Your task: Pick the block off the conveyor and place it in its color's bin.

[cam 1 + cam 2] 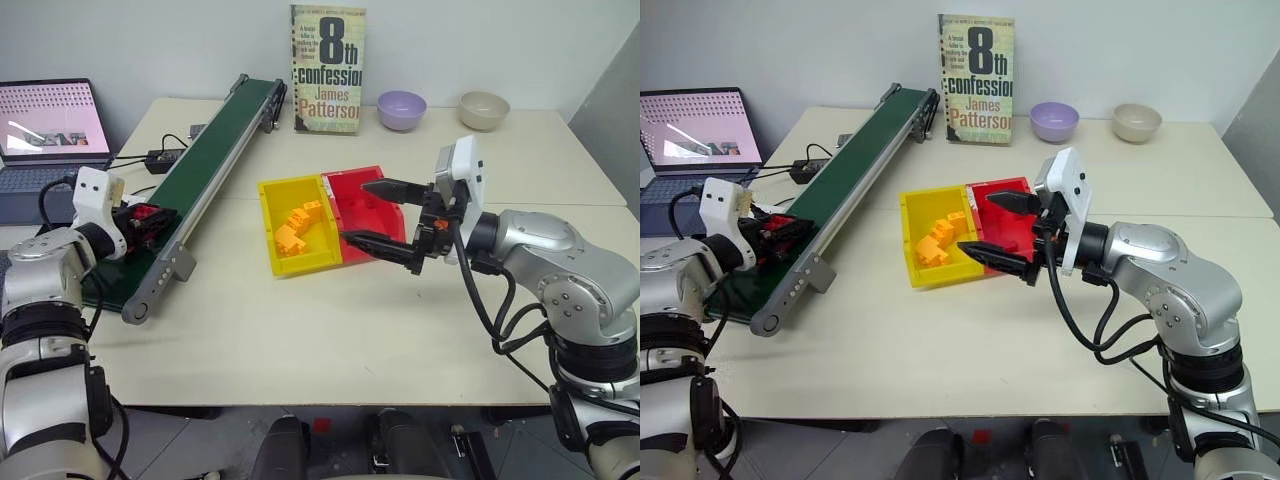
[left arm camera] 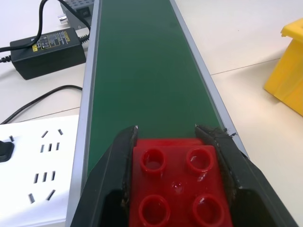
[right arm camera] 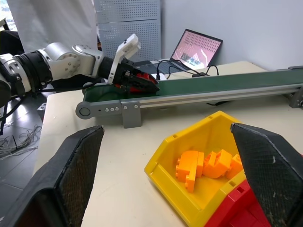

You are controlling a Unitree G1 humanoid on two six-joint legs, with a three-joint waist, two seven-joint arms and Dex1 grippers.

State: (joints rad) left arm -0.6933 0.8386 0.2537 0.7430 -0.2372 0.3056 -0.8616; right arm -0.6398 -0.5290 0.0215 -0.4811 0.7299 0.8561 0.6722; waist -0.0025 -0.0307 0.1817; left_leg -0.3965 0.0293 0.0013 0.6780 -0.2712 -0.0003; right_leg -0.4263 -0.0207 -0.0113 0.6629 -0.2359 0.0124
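So the long dark green conveyor belt (image 1: pixel 215 160) runs diagonally along the left side of the pale rectangular table (image 1: pixel 330 340). The small red plastic brick (image 2: pixel 180 187) is held in the left gripper over the belt's near end. The red open plastic bin (image 1: pixel 372 205) is mid-table, joined to the yellow plastic tray (image 1: pixel 290 240) on its left, which has orange-yellow bricks (image 1: pixel 298 228) in it. The paperback book (image 1: pixel 328 68) stands at the back, two bowls to its right.

You have a cream table (image 1: pixel 300 340) against a plain pale wall (image 1: pixel 180 40), a white perforated panel (image 3: pixel 128 19) behind, and dark floor (image 3: pixel 19 161) beside the table.
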